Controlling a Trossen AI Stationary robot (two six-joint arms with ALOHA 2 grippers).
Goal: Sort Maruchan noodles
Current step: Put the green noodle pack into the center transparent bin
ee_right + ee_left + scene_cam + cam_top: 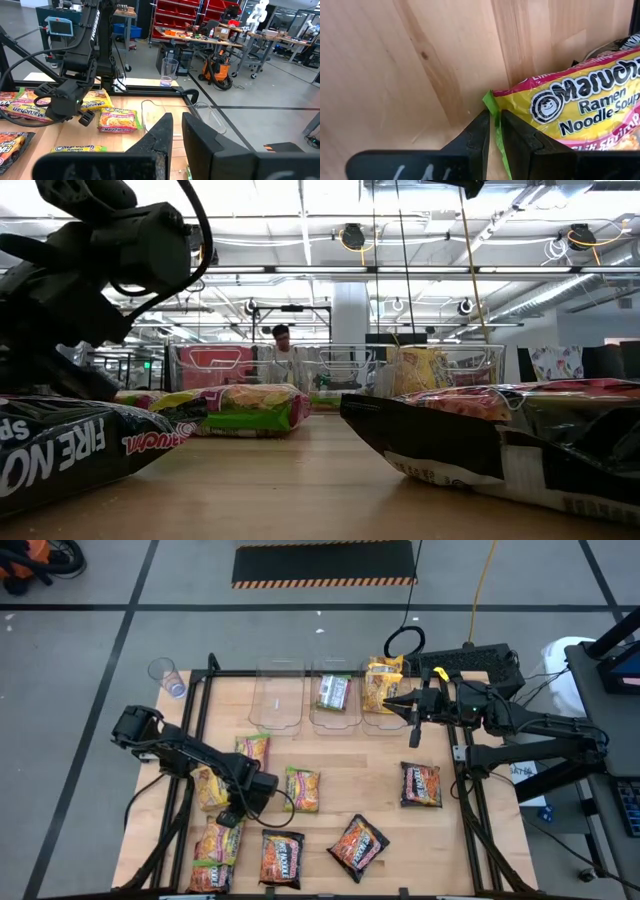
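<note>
Black Fire Noodle packets (pixel 60 455) lie closest to the low camera on the wooden surface (pixel 380 780). Left end effector (pixel 492 132): fingers pinching the green edge of a Maruchan Chili Shrimp packet (pixel 580 107) flat on the surface. Right end effector (pixel 397 702): nearly closed, empty, above the clear bins (pixel 280 700). Remaining Maruchan noodles (pixel 302 789): scattered on the surface; two bins hold packets.

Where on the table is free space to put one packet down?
Bare wood lies between the clear bins and the dark packet, and beside the right gripper. The near-left corner, around the left gripper, is crowded with noodle packets.
</note>
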